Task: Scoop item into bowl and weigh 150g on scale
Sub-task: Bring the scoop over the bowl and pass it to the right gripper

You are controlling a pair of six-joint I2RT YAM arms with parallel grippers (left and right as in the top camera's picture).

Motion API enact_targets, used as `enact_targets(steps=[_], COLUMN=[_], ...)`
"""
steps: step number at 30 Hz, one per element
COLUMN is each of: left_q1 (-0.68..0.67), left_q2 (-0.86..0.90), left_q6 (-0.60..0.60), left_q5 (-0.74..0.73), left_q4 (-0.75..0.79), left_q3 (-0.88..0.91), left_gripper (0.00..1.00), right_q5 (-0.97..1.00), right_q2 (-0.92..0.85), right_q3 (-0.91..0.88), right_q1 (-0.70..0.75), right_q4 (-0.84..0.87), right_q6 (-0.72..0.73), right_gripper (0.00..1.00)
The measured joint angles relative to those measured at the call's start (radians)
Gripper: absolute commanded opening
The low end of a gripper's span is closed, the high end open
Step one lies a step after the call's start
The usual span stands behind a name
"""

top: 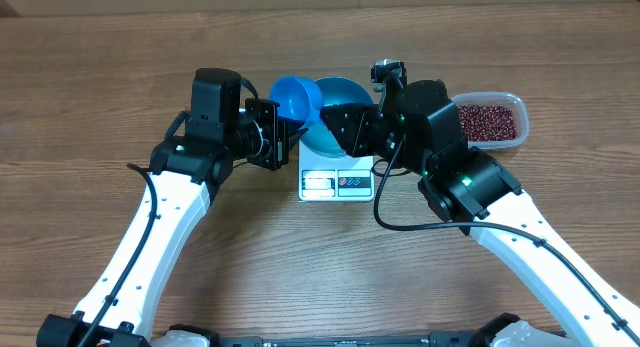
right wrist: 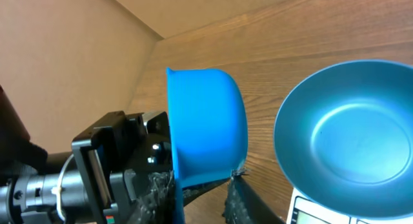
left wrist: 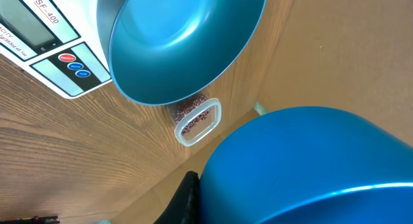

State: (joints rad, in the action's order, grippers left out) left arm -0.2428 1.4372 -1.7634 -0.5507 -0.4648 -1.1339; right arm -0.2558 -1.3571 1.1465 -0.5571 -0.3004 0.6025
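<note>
The small blue scoop (top: 295, 100) hangs tilted beside the blue bowl (top: 340, 99), and I see no beans in either. My left gripper (top: 280, 127) is shut on the scoop from the left; one black finger (left wrist: 187, 198) presses against its wall (left wrist: 310, 166). From the right, my right gripper (right wrist: 197, 192) reaches over the bowl, with its fingers (right wrist: 242, 198) close to the scoop's cup (right wrist: 206, 121). The bowl (right wrist: 348, 127) stands on the white scale (top: 335, 180). The red-brown beans (top: 488, 122) lie in a clear tub.
The clear tub (top: 505, 99) sits on the wooden table to the right of the scale, behind my right arm. In the left wrist view it shows small (left wrist: 197, 121) below the bowl's rim (left wrist: 187, 43). The scale's display and buttons (left wrist: 61, 59) face the front.
</note>
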Motion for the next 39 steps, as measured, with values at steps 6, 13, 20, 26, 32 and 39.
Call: enact_targets(steps=[6, 13, 20, 26, 32, 39], left_q1=[0.000, 0.000, 0.000, 0.000, 0.000, 0.000], left_q2=[0.000, 0.000, 0.000, 0.000, 0.000, 0.000], left_q6=[0.000, 0.000, 0.000, 0.000, 0.000, -0.012], left_q5=[0.000, 0.000, 0.000, 0.000, 0.000, -0.003], left_q4=[-0.002, -0.003, -0.003, -0.003, -0.003, -0.005], left_q3=[0.000, 0.000, 0.000, 0.000, 0.000, 0.000], left_gripper=[0.04, 0.04, 0.04, 0.04, 0.04, 0.42], right_q5=[0.000, -0.010, -0.029, -0.033, -0.043, -0.049], right_q2=[0.000, 0.000, 0.000, 0.000, 0.000, 0.000], right_q3=[0.000, 0.000, 0.000, 0.000, 0.000, 0.000], right_q1=[-0.001, -0.001, -0.001, -0.001, -0.002, -0.003], right_q4=[0.000, -0.003, -0.015, -0.014, -0.009, -0.010], right_q6=[0.000, 0.000, -0.012, -0.017, -0.023, -0.026], right_gripper=[0.24, 0.26, 0.27, 0.20, 0.04, 0.04])
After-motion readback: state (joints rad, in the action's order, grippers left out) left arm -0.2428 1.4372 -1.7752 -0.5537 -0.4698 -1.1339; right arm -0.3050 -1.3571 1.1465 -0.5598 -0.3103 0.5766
